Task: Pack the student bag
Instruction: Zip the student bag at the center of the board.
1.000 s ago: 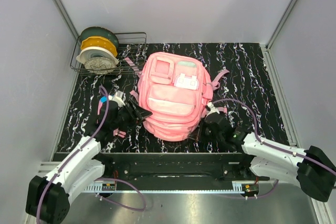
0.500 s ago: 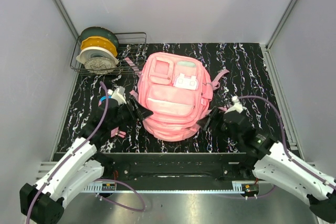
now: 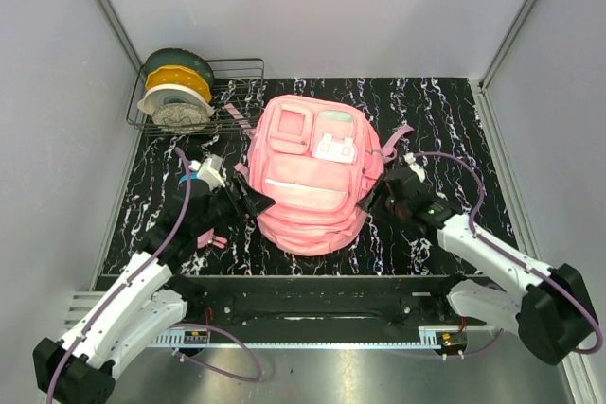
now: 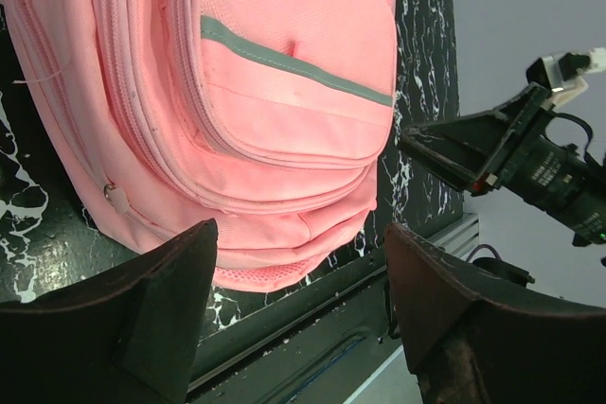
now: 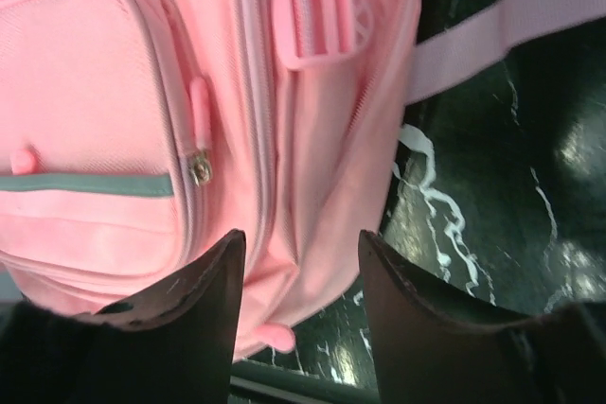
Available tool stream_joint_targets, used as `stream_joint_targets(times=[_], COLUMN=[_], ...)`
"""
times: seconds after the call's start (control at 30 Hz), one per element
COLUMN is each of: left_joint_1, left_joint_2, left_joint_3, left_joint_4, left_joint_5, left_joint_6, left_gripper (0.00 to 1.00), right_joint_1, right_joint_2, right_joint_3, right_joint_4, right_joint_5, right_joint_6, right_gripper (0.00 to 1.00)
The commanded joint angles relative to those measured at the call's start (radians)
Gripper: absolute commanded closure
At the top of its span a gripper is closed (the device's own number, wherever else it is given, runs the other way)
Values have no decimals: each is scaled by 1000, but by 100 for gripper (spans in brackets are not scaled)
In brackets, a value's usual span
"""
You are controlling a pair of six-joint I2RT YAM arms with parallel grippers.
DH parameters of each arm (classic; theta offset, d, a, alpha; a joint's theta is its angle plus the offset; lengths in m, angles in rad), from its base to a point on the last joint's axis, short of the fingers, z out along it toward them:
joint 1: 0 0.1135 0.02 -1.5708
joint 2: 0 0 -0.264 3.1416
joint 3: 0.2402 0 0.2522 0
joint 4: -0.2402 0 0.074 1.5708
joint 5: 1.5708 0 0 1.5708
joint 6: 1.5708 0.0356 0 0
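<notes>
The student bag (image 3: 312,172) is a large pink backpack lying flat mid-table, front pockets up. My left gripper (image 3: 258,202) is at its lower left edge, jaws open and nothing between them; its wrist view shows the student bag (image 4: 284,92) just beyond the left gripper (image 4: 301,229). My right gripper (image 3: 379,198) is at the bag's right side. In the right wrist view the right gripper (image 5: 301,238) stands open, its jaws on either side of the side seam of the student bag (image 5: 142,92), with gaps showing beside both fingers. A zip pull (image 5: 199,169) hangs by the front pocket.
A wire rack (image 3: 241,71) with plates and bowls stands at the back left. Pink straps (image 3: 237,118) trail from the bag's top left, and another strap (image 5: 502,30) lies on the black marbled table (image 3: 445,120). A black rail (image 3: 312,295) runs along the near edge.
The right gripper left the bag's lower right corner, opened from shut, and moved up to the bag's right side. The left gripper widened a little and rose.
</notes>
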Motion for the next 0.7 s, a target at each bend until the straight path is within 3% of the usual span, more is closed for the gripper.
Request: stream_joint_targets(times=[0.0,0.43,0.67], left_joint_1=[-5,-77,-106], left_joint_2=[-36,-33,-25], left_joint_3=[9,-10,-5], left_joint_4=[33,52,61], left_joint_5=[7,-40,-59], left_joint_6=[0,-38,-47], left_gripper=[25,24,24], right_joint_1=[-8,-8,-6], right_joint_2=[69,137,60], right_joint_3=[35,-14,-72], right_joint_4=[153,238,220], right_joint_5=[-92,-188,-133], right_joint_6=[-2,45,51], right_gripper=[41,51,47])
